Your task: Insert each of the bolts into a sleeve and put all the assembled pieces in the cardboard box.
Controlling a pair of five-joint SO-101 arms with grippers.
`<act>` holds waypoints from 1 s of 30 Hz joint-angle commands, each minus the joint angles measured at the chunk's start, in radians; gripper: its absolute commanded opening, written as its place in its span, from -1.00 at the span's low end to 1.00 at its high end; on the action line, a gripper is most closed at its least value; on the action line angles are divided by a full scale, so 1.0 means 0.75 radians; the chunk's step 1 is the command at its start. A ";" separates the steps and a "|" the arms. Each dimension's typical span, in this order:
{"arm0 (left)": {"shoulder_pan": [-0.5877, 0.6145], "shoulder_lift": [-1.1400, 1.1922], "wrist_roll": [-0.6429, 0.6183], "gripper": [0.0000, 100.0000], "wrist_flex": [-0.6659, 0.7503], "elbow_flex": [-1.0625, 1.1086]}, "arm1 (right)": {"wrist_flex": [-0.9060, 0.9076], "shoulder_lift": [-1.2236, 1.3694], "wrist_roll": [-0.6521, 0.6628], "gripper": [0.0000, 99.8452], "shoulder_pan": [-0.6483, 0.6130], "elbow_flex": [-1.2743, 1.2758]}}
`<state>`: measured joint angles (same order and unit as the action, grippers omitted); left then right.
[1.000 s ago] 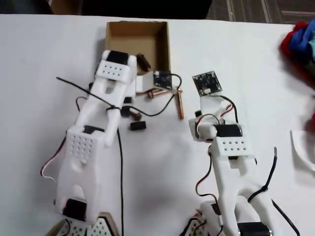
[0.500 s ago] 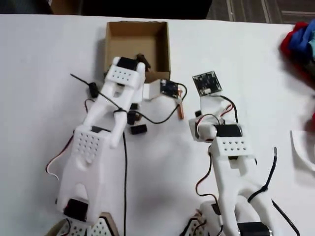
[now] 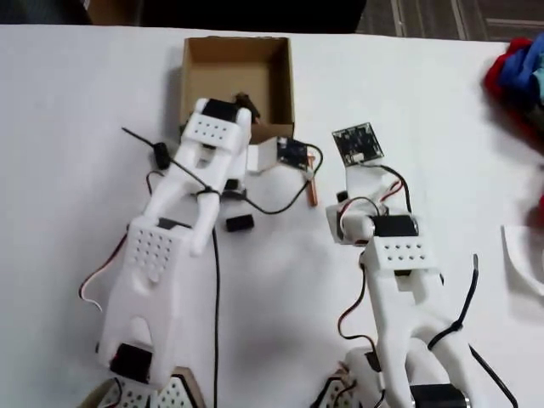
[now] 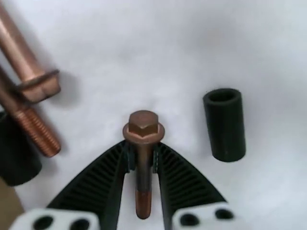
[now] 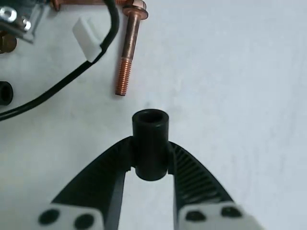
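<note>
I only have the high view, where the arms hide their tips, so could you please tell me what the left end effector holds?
Observer: The left end effector grips a copper hex-head bolt by its shank.
Operator: And the right one, please?
Observer: The right end effector grips a black cylindrical sleeve.
Operator: Is a bolt inside it yet?
Observer: No, its visible open end is empty.

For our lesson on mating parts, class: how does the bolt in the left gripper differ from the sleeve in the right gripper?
The bolt is copper-coloured, while the sleeve is black. The bolt is a solid rod with a hexagonal flanged head, whereas the sleeve is a plain hollow tube, open at its end. Both are clamped between closed jaws, the bolt in the left gripper and the sleeve in the right gripper.
</note>
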<state>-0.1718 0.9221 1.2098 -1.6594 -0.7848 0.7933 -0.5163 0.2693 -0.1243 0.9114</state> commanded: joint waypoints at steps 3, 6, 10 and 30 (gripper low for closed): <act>0.076 -0.074 -0.432 -0.95 -0.053 -0.249 | -0.024 -0.048 -0.012 -0.96 0.013 -0.004; 0.121 -0.094 -0.708 -0.95 -0.141 -0.408 | -0.026 -0.048 -0.012 -0.96 0.013 -0.004; 0.174 -0.164 -1.070 -0.95 -0.168 -0.519 | -0.026 -0.048 -0.012 -0.96 0.013 -0.002; 0.078 -1.185 -1.729 -0.95 0.002 0.134 | -0.654 -0.406 -0.338 -0.96 -0.193 0.325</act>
<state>-0.0890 0.1841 -0.0207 -1.7192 -0.7234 0.4035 -0.7327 0.0422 -0.2010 1.1584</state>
